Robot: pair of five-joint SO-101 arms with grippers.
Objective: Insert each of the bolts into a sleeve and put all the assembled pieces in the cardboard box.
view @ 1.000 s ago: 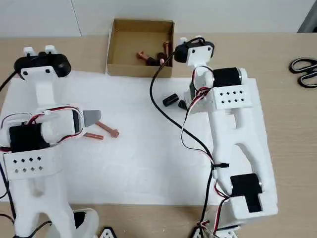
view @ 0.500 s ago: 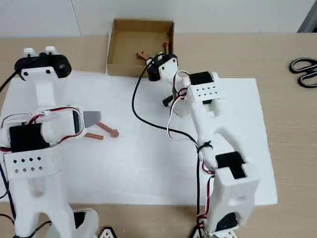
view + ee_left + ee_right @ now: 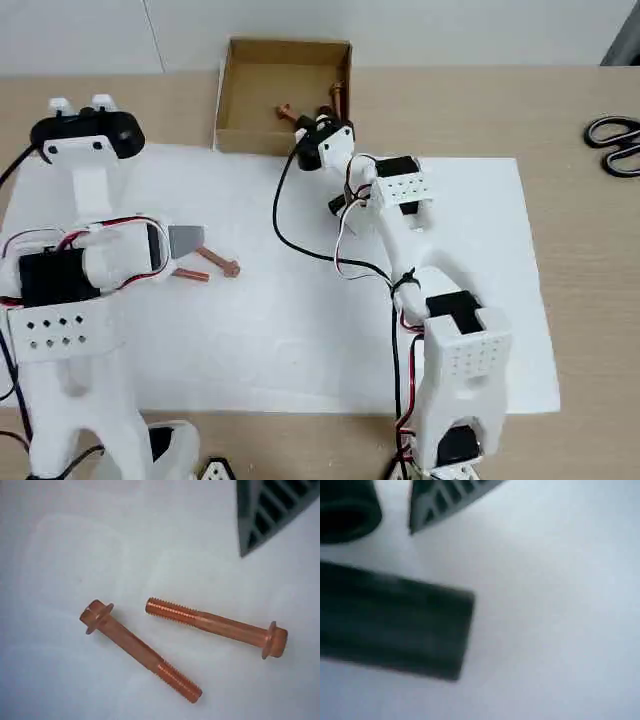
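1. High view: bright, even, diffuse light covers the tabletop [image 3: 560,100] from edge to edge.
2. The white mat [image 3: 290,330] is the brightest surface, and its tone is uniform out to its corners.
3. The left arm [image 3: 75,290] and the right arm [image 3: 455,345] throw short, faint, soft-edged grey shadows on the mat close beneath them, which is consistent with overhead light.
4. The cardboard box [image 3: 285,95], at the tabletop's far edge, is lit down to its floor.
5. Left wrist view: the bolts [image 3: 142,652] carry thin pale highlights along their shanks, and faint soft shadows lie against them.
6. Right wrist view: the black sleeve [image 3: 390,625] shows a dull grey sheen along one long side, and a soft shadow borders it on the mat.
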